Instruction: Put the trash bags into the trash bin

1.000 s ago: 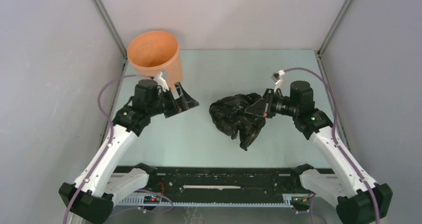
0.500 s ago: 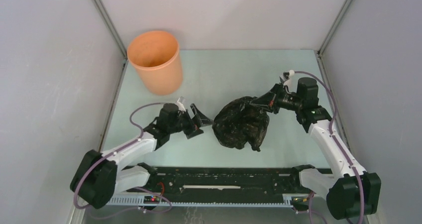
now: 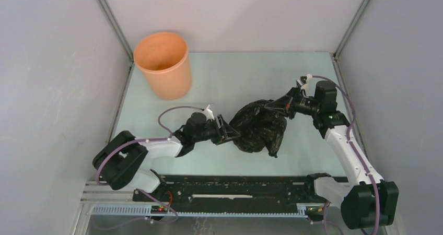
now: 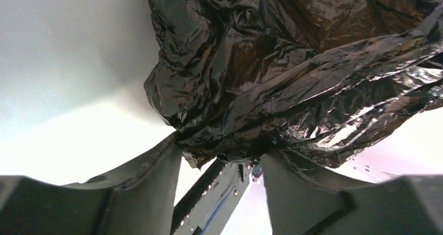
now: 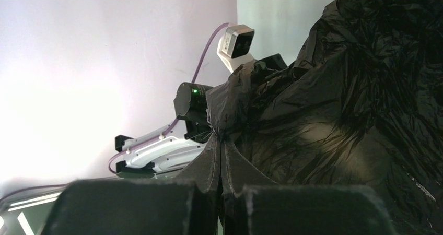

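Observation:
The black trash bag is a crumpled, glossy mass in the middle of the table. My right gripper is shut on a fold at its upper right edge; in the right wrist view the bag fills the right side. My left gripper is open at the bag's left lower edge, its jaws standing on either side of the bag's bottom folds. The orange trash bin stands upright at the back left corner, apart from both grippers.
Grey walls close the table on the left, back and right. A black rail runs along the near edge between the arm bases. The left arm shows behind the bag in the right wrist view.
My left gripper has come away from the bin, down and right to the bag's left edge. My right gripper has shifted its fold sideways, and the bag has bunched more upright.

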`<state>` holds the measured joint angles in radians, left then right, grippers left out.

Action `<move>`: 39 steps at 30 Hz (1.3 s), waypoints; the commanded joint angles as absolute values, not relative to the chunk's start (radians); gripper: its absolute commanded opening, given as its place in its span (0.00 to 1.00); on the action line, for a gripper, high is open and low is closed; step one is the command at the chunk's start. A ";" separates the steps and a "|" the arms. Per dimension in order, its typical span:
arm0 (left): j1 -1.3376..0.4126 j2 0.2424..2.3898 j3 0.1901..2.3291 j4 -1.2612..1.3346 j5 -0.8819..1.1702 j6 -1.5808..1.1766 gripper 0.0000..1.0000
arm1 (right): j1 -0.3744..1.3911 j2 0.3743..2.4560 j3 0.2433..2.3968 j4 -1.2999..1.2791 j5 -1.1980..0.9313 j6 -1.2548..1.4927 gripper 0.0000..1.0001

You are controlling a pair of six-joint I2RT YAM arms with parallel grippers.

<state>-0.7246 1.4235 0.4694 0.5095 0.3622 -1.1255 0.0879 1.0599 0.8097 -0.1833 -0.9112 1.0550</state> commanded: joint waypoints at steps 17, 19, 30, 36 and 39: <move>-0.387 1.470 1.668 -0.655 0.155 -0.662 0.00 | 0.086 1.306 1.531 -0.709 -0.537 0.721 0.00; -0.391 1.499 1.880 -0.712 0.166 -0.624 0.01 | 0.120 1.305 1.703 -0.739 -0.543 0.685 0.00; -0.537 1.135 1.423 -0.519 0.040 -0.548 0.18 | 0.360 0.862 1.163 -0.279 -0.384 0.589 0.00; -0.540 1.112 0.952 -0.502 0.190 -0.722 0.00 | 0.366 0.898 0.940 -0.507 -0.458 0.597 0.00; -0.540 1.065 0.790 -0.401 0.206 -0.780 0.00 | 0.370 0.881 0.850 -0.507 -0.465 0.606 0.00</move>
<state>-0.5377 1.1194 0.9684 -0.4519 0.1379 -0.6666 0.3626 0.9211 0.9245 -0.4122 -0.4458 0.6060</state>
